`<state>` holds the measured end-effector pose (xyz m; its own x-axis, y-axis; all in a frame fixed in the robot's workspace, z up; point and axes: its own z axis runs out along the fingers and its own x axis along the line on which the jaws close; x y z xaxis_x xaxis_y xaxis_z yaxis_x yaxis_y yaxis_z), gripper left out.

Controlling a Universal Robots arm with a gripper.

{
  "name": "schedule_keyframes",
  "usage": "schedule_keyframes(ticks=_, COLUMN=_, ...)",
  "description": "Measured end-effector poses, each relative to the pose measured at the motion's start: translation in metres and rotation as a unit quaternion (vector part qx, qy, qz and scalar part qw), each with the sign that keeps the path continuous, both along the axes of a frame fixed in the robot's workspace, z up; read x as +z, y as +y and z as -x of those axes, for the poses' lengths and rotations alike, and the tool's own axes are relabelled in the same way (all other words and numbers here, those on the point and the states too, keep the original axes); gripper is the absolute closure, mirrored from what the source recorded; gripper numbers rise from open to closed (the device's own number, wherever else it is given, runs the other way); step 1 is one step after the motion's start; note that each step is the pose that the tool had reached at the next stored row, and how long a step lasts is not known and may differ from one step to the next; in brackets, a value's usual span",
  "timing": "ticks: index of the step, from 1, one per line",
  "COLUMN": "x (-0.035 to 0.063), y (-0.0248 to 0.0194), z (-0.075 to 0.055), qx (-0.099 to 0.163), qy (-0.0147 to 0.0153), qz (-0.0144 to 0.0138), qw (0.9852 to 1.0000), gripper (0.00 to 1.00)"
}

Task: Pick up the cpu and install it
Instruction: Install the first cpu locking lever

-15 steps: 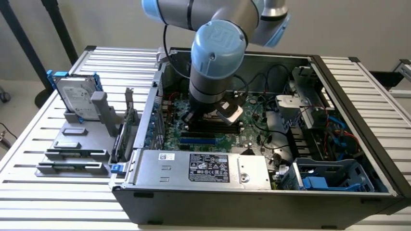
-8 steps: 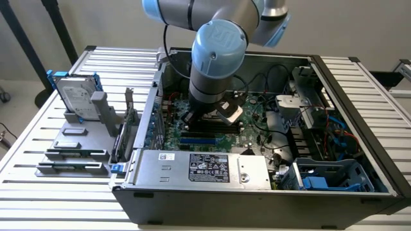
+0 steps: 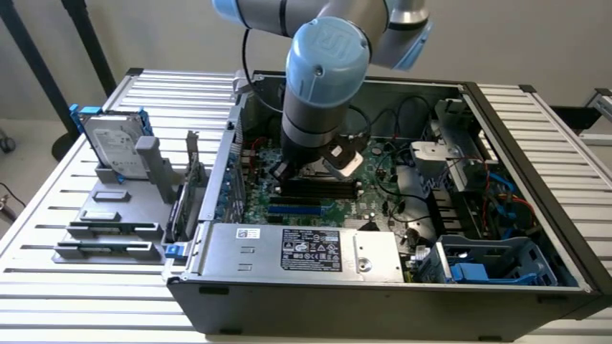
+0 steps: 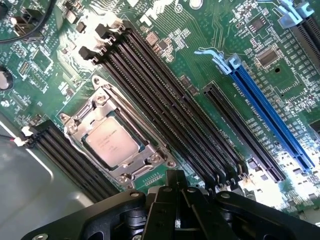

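Seen from the wrist: cpu [image 4: 111,142] seated flat in the silver socket frame [image 4: 150,161] on the green motherboard [image 4: 210,60], dull metal top up, beside the black memory slots [image 4: 170,110] and short of the long blue slot [image 4: 267,115]. Gripper [image 4: 176,192] poised just above the board, black fingers together and holding nothing, clear of the chip. From outside: arm [image 3: 320,86] plunged into the open computer case [image 3: 535,287] on the slatted tabletop [image 3: 57,287], hard drive [image 3: 113,147] in its blue frame upright on the grey fixture [image 3: 107,229] at the exterior view's left. Likely light, stiff and thin, with a slick metal lid and a delicate underside; best taken by opposite edges of the lid, kept level, never pressed or slid in the socket.
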<state>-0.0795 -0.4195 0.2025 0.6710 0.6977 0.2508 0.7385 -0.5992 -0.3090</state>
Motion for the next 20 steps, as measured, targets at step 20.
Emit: schedule_keyframes(ticks=20, x=0.0265, y=0.0419, z=0.002, qx=0.021, qy=-0.0001, qz=0.0091, qw=0.9997, gripper=0.89)
